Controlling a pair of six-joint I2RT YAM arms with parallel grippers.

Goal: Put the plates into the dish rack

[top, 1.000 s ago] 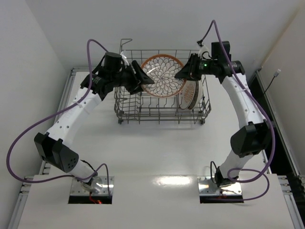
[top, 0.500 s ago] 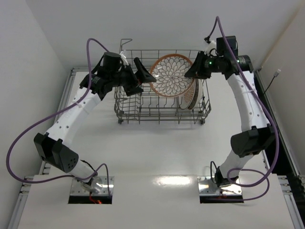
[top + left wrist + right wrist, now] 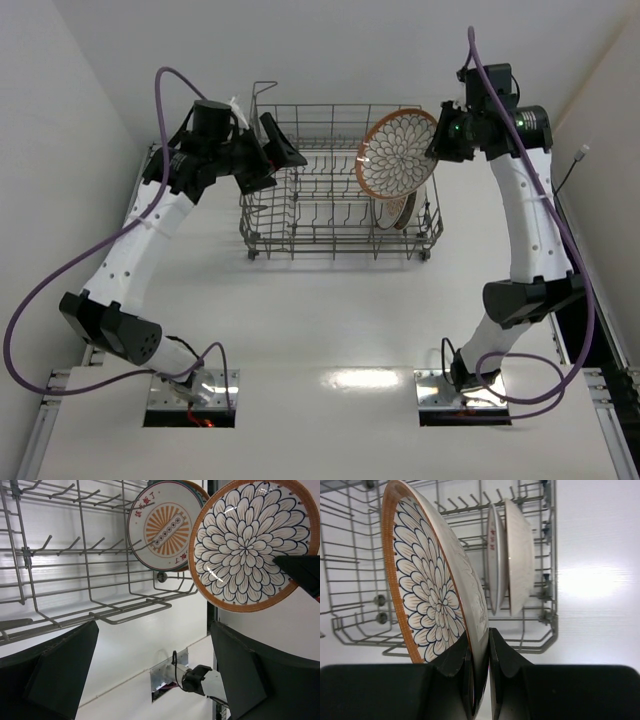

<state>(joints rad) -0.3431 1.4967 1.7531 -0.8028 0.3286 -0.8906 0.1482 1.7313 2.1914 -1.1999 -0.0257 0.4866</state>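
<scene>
1. the left fingers (image 3: 65,672) stand spread wide and empty. a second ago they were on the left rim of the petal plate (image 3: 398,153); they have since let go and drawn back a little, still over the left part of the dish rack (image 3: 300,245).
2. the right fingers (image 3: 456,666) are pressed together on the near rim of the petal plate, which stands on edge between them. this arm alone now carries it.
3. the petal plate has moved from over the middle of the dish rack to its right end. it hangs in the air, clear of the tines, tilted, with its patterned face toward the left arm.
4. the sunburst plate (image 3: 162,527) and a third plate (image 3: 520,555) stand upright side by side in the rack's right end, just beyond the carried one.
5. judgement: the hand-over is complete, two plates are loaded and this is the last. what remains is to lower it into a free slot beside them.
6. risk: the standing plates are close, so rim contact is possible on the way down.
7. no plate is seen on the surface (image 3: 330,320).
</scene>
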